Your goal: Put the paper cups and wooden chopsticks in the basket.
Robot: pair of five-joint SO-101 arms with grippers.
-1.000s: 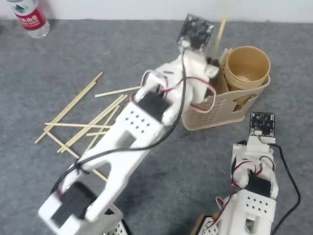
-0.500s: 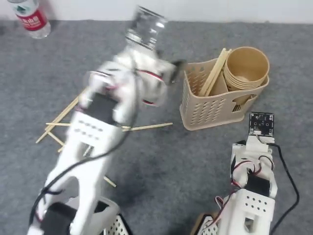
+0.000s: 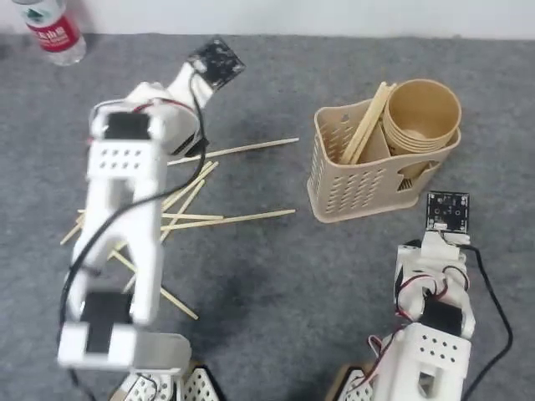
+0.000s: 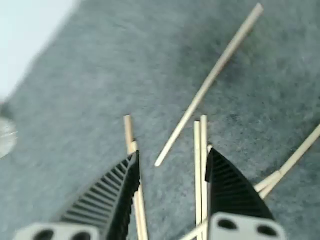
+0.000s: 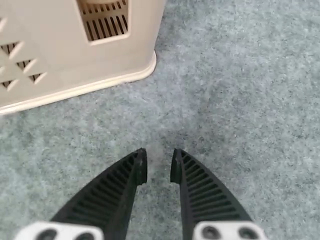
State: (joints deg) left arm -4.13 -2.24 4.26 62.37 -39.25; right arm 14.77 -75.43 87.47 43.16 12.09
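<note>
While the left jaws stand wide apart and hold nothing, they hang over loose wooden chopsticks (image 4: 199, 165) on the grey worktop (image 4: 125, 65). Two of these lie side by side in the gap between the jaws, and a single stick (image 4: 212, 80) lies farther out, slanted across the carpet-like surface. From the high view, the left arm (image 3: 125, 209) runs from 7 o'clock up toward 11 o'clock. Its wrist is over the far end of the scattered chopsticks, which spread from 9 o'clock toward the centre of the worktop. Two long ones reach out of the heap toward 3 o'clock.

The right jaws stand almost together, with a slim gap at the tips and nothing in it. They point down at bare worktop just short of the basket (image 5: 75, 55), near one of its lower corners. The right arm (image 3: 430, 334) is at 5 o'clock.

The basket sits upright at 2 o'clock. A stack of paper cups (image 3: 422, 113) is nested in its 3 o'clock side, mouths up. A few basket chopsticks (image 3: 368, 121) lean in the compartment on its 9 o'clock side, their tips poking above the rim.

A plastic bottle (image 3: 52, 29) stands at the 11 o'clock corner, well apart from everything else.
</note>
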